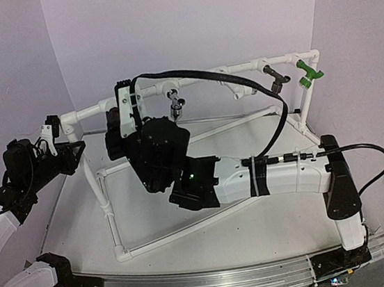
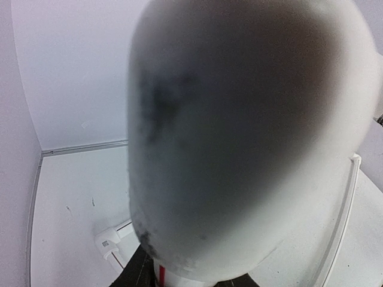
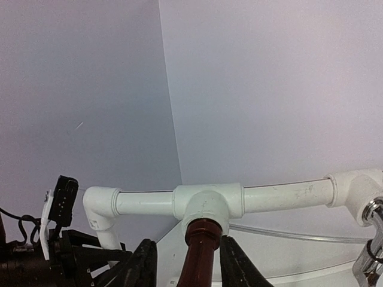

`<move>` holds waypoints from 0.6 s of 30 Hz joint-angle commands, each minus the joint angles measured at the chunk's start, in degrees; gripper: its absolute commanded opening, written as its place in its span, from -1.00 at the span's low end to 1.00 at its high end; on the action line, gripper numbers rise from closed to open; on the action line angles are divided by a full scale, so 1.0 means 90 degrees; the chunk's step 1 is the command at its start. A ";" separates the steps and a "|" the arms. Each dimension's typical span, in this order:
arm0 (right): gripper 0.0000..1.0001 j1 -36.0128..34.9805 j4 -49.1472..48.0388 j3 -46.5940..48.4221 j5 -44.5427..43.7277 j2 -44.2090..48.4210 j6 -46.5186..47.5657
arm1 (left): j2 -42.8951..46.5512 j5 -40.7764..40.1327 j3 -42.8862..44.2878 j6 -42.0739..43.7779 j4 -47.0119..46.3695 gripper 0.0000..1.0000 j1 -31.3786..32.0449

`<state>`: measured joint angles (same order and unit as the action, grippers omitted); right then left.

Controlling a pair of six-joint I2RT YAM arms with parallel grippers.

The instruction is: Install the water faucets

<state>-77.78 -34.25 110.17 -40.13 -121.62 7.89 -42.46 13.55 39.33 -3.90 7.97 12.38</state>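
Observation:
A dark brown faucet (image 3: 200, 248) stands in the left tee (image 3: 209, 203) of the white PVC frame's top bar. My right gripper (image 3: 188, 244) is open, with one finger on each side of this faucet and a clear gap on the left. In the top view the right gripper (image 1: 114, 121) hides it. A chrome faucet (image 1: 177, 105), a dark bronze one (image 1: 276, 77) and a green one (image 1: 308, 72) sit along the bar. My left gripper (image 1: 50, 133) is shut on the frame's left corner post (image 2: 173, 278).
The frame's lower pipes (image 1: 110, 216) run across the table. The right arm (image 1: 280, 175) lies over the frame's middle, its cable looping over the top bar. A blurred white pipe (image 2: 239, 131) fills the left wrist view. The booth walls stand close behind.

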 commanded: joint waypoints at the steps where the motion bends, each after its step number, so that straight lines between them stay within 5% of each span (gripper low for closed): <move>1: -0.38 -0.0017 -0.0132 0.0214 -0.0356 -0.0052 -0.1110 | -0.0142 0.0733 -0.0084 -0.0729 0.0967 -0.97 0.0116; 4: -0.31 -0.0001 -0.0367 -0.0077 -0.0177 0.0074 -0.1009 | -0.0135 0.0740 -0.0089 -0.0729 0.0970 -0.97 0.0112; 7: 0.22 -0.0013 -0.0243 0.0136 0.0419 -0.0019 0.0684 | -0.0136 0.0767 -0.0076 -0.0728 0.0969 -0.97 0.0115; 12: 0.70 -0.0040 0.0186 -0.0752 0.2034 0.0857 0.3339 | -0.0108 0.0807 -0.0076 -0.0719 0.0970 -0.96 0.0121; 18: 0.97 -0.0058 0.3245 -0.0624 0.3306 0.1699 0.6757 | -0.0078 0.0816 -0.0067 -0.0709 0.0964 -0.97 0.0119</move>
<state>-77.84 -22.14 102.50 -20.89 -115.07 41.13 -42.34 13.75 39.33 -3.87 8.04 12.36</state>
